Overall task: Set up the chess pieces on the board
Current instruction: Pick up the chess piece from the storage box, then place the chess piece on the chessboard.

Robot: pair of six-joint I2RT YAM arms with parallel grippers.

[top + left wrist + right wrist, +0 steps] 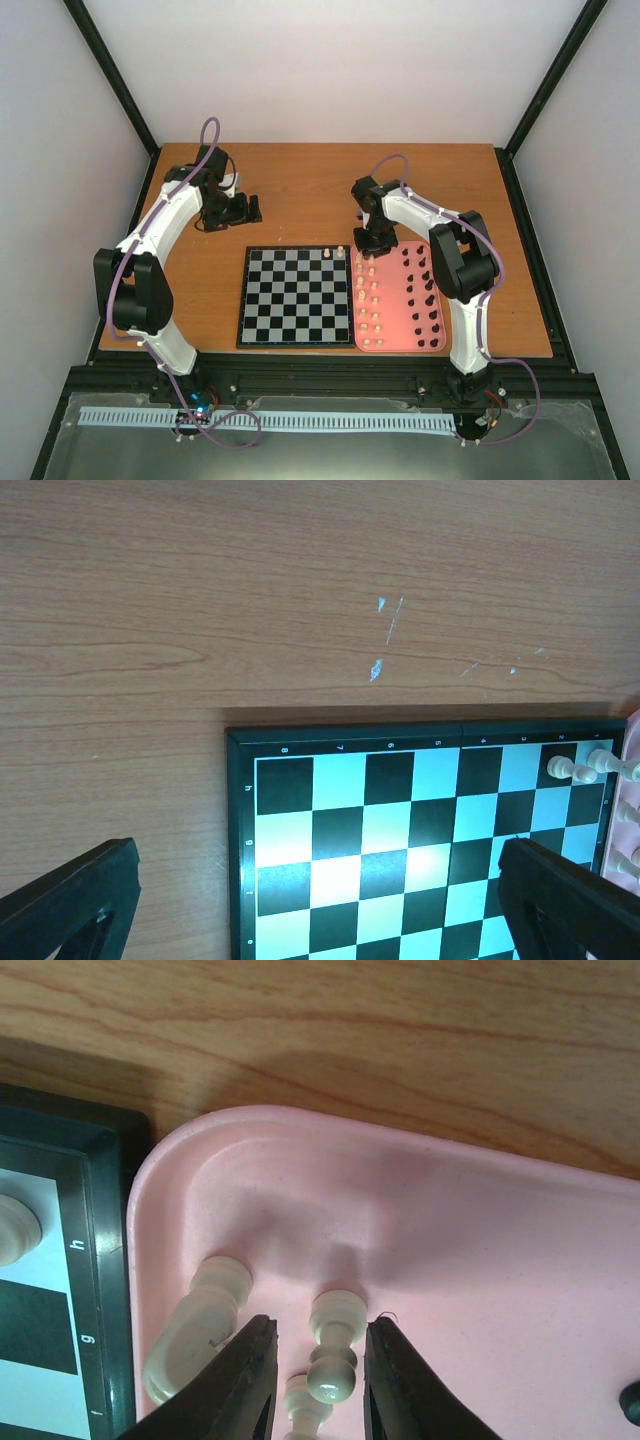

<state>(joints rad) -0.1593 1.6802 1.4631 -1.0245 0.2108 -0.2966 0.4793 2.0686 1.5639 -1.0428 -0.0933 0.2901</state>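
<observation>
The board [290, 300] lies in the middle of the table, with two cream pieces [333, 252] on its far right corner. They also show in the left wrist view [560, 768]. My left gripper [245, 208] is open and empty, above the table beyond the board's far left; its fingers [70, 905] are spread wide. My right gripper [372, 243] is low over the far left corner of the pink tray [450, 1260]. Its jaws stand open on either side of a cream pawn [335, 1355], with small gaps.
The pink tray [398, 300] holds columns of cream pieces [370, 305] and black pieces [422, 295]. A larger cream piece [200, 1330] and another pawn [305, 1405] stand close to the right jaws. The board's edge [100, 1260] adjoins the tray.
</observation>
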